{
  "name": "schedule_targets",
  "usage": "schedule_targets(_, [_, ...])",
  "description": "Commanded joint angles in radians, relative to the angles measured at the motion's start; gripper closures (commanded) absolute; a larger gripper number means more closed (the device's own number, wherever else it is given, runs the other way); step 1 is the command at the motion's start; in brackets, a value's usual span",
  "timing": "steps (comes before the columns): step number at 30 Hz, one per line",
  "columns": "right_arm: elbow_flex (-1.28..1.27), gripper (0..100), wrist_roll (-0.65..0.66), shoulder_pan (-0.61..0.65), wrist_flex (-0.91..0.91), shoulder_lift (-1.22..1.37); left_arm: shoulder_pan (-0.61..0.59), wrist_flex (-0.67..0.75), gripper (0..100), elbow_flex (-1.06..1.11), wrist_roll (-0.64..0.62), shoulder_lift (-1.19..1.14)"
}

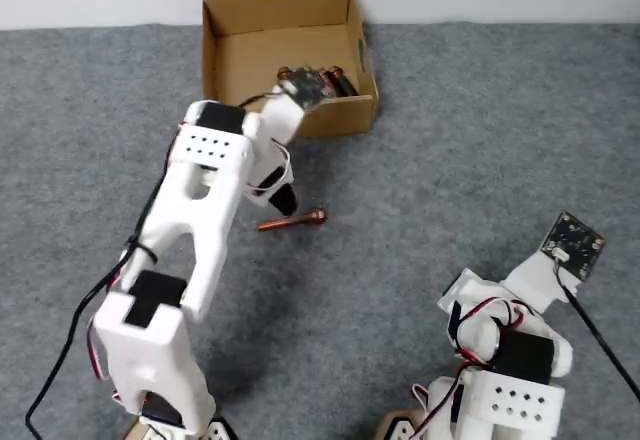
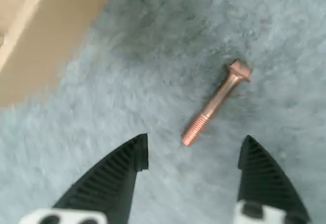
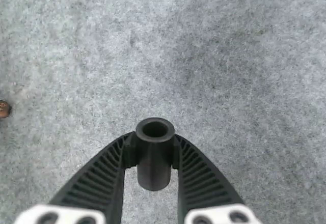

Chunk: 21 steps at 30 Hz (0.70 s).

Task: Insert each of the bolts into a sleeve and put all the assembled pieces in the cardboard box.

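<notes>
A copper bolt [image 1: 293, 222] lies on the grey felt in front of the cardboard box [image 1: 288, 58]. My left gripper [image 2: 192, 150] hangs open just above the bolt [image 2: 217, 102], whose threaded end points toward the gap between the black fingers. The box holds several assembled bolt-and-sleeve pieces [image 1: 322, 84]. My right gripper [image 3: 152, 159] is shut on a black sleeve [image 3: 154, 152], held upright with its bore facing the camera. The bolt's head [image 3: 3, 108] peeks in at that view's edge. The right arm [image 1: 515, 345] sits at the near right.
The box's front wall [image 2: 35, 35] stands close beside the left gripper. Open grey felt [image 1: 480, 140] spreads around the bolt and over the right side of the table.
</notes>
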State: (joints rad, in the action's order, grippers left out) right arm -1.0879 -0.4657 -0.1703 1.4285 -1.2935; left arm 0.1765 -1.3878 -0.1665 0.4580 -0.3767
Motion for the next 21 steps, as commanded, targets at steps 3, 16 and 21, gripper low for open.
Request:
schedule_targets(3, [0.021, 99.1, 0.008, -0.007, -0.012, -0.013, 0.046, 0.058, 78, -0.122, 0.123, -0.127])
schedule_targets(16, [0.021, 99.1, 0.009, -0.007, -0.013, -0.013, 0.12, -0.152, 82, -0.513, 0.178, -0.417])
schedule_targets(21, [0.021, 99.1, 0.009, -0.007, -0.013, -0.013, 0.112, -0.267, 82, -0.693, 0.18, -0.457])
